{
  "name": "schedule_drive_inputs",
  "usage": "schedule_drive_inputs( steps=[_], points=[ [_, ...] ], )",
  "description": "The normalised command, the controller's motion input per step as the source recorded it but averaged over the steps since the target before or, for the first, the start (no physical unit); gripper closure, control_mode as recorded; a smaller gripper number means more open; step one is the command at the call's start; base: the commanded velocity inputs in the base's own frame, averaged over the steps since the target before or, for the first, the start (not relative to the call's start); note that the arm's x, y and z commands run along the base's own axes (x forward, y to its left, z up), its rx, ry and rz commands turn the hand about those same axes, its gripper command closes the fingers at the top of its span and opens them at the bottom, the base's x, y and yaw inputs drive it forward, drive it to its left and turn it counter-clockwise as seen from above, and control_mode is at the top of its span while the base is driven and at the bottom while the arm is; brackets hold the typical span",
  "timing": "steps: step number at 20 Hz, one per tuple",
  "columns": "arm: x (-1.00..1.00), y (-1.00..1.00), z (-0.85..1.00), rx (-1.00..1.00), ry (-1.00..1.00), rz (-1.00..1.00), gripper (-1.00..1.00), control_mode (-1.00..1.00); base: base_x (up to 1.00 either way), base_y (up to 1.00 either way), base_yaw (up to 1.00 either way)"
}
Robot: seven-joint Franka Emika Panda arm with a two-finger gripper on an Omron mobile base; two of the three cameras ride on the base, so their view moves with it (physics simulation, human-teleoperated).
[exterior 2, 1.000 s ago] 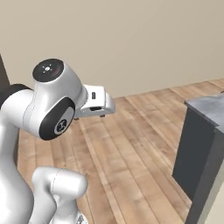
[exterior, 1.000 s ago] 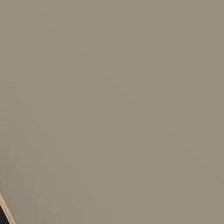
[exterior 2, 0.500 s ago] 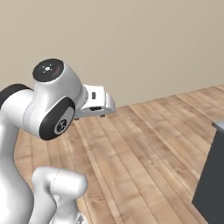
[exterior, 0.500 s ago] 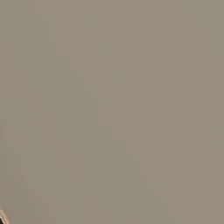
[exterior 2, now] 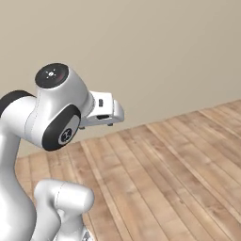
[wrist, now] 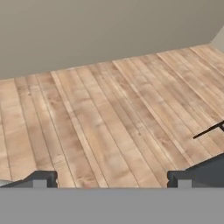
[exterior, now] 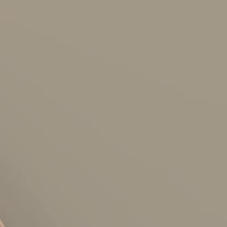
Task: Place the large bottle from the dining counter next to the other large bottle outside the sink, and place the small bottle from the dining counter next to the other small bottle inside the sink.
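In the hand view the gripper [wrist: 109,179] stands with its two dark fingertips [wrist: 41,178] wide apart and nothing between them, above bare wooden floor planks [wrist: 109,113]. In the right base view the white arm [exterior 2: 56,122] is folded in front of the same floor, and beyond it rises a plain beige wall [exterior 2: 155,52]. A dark shape at the hand view's right edge [wrist: 210,168] may be furniture; neither the bottles, the sink nor the dining counter can be made out.

left base close to wall [exterior: 113,111]; others share floor [exterior 2: 179,174]

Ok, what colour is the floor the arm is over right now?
Light brown wood planks, with visible grain; it shows best in the hand view, below a plain beige wall.
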Motion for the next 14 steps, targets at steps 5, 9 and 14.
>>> schedule_drive_inputs(
  steps=[5,9,14],
  points=[
    [0.0,0.0,0.0,0.0,0.0,0.0,-1.0,1.0,1.0,0.41,-0.03],
    [0.0,0.0,0.0,0.0,0.0,0.0,-1.0,1.0,1.0,0.44,-0.05],
    [0.0,0.0,0.0,0.0,0.0,0.0,-1.0,1.0,0.51,0.36,-0.19]
  ],
)
